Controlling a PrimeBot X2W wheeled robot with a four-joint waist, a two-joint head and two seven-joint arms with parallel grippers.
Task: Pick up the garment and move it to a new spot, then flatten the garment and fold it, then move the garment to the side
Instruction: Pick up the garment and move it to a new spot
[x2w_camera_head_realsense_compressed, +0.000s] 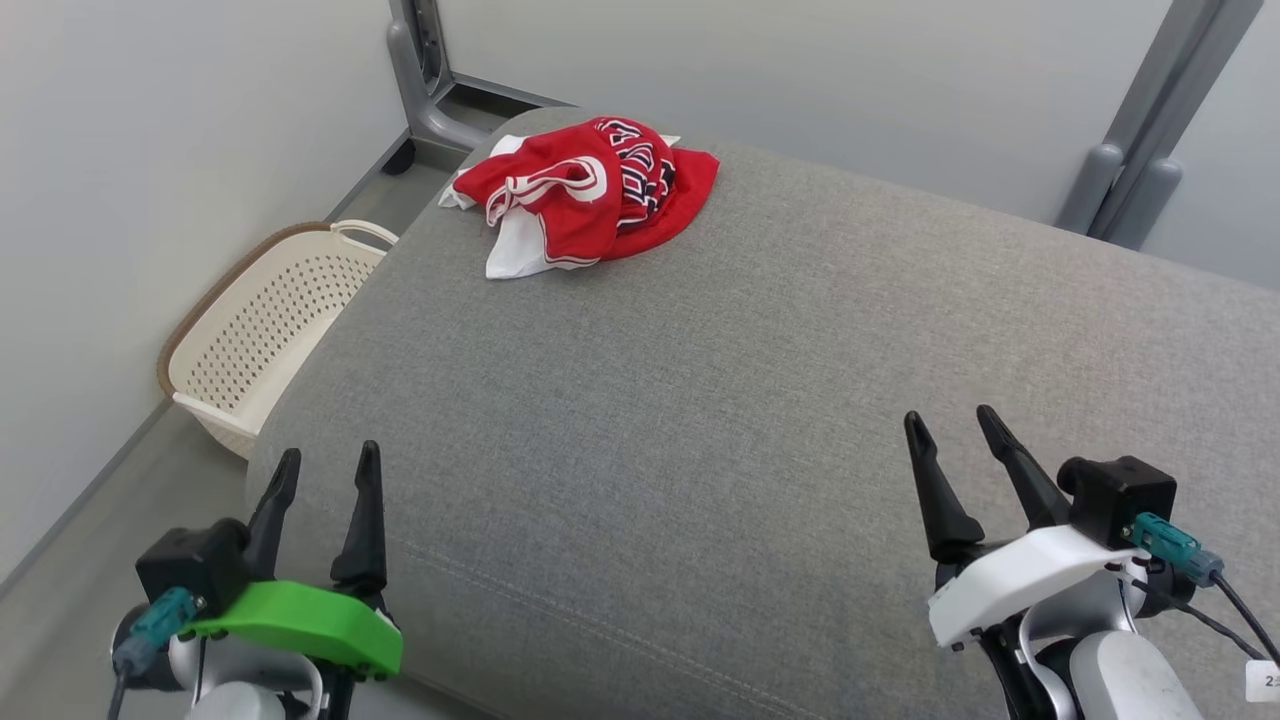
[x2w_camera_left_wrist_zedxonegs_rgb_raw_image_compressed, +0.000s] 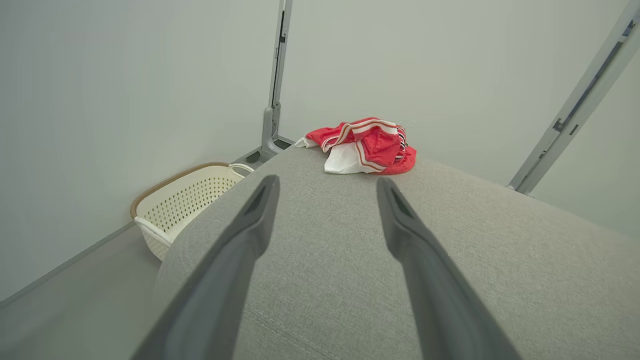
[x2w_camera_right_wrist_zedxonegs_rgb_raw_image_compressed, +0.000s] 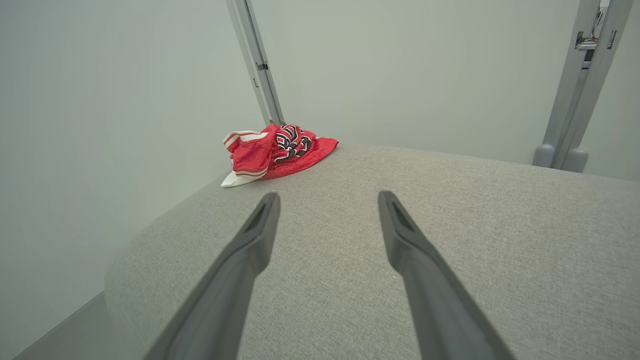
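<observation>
Zero grip: found left hand (x2w_camera_head_realsense_compressed: 330, 452) and right hand (x2w_camera_head_realsense_compressed: 948, 415) both spread wide, holding nothing, at the grey cushion's (x2w_camera_head_realsense_compressed: 700, 400) near end. Spotted the garment (x2w_camera_head_realsense_compressed: 585, 190) crumpled at its far left corner, well apart.

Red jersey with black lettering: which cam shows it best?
Head view: the crumpled red-and-white sports jersey is largest there, seen from above, with black lettering, striped trim and white panel visible. Left wrist view gives a low side angle, mostly trim and white panel. Right wrist view shows the lettering, but smaller.
</observation>
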